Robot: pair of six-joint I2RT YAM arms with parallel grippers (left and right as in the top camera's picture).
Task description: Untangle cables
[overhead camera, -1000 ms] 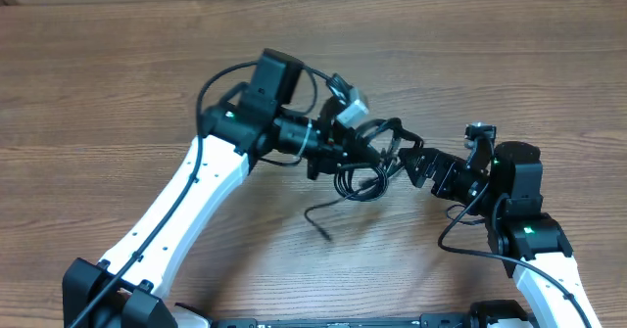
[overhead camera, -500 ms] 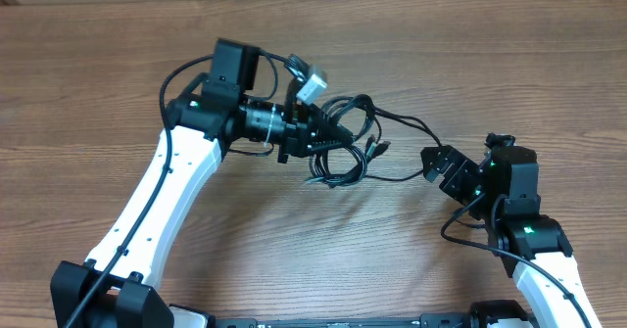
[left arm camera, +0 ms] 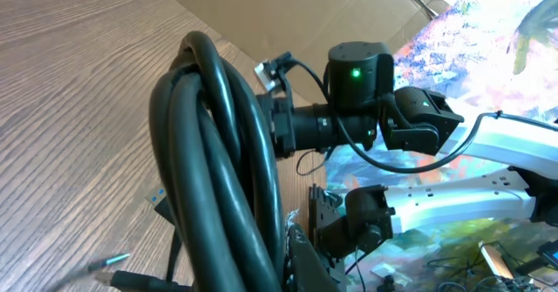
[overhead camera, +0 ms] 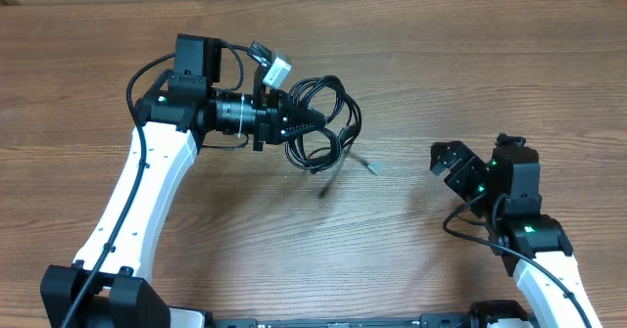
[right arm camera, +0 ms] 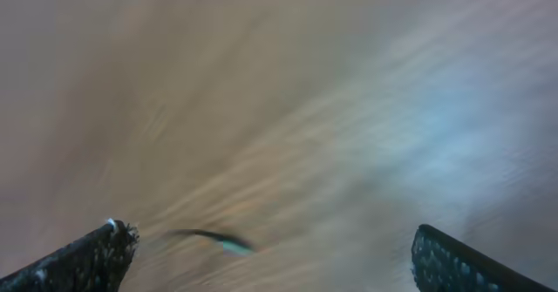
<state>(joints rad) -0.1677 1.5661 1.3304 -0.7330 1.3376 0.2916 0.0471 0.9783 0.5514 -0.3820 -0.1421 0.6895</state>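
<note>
Gripping the cables (overhead camera: 333, 113) in the left gripper (overhead camera: 310, 124), jaws clamped shut on the bunch, over the left-centre of the wooden table (overhead camera: 441, 64). Bunching in several black loops just past the fingertips, on the side facing the other arm. Trailing two loose ends down toward the near edge, one tipped with a silvery plug (overhead camera: 372, 165); both blurred, so impossible to tell whether touching the wood. Filling the left wrist view as a thick coil of dark cords, with bare wood grain showing to the left of it. Sitting well apart at the right side of the table with the right gripper (overhead camera: 448, 167), jaws spread wide and holding nothing. Showing in the right wrist view only smeared wood between the two fingertips, plus a dark streak too blurred to identify.
</note>
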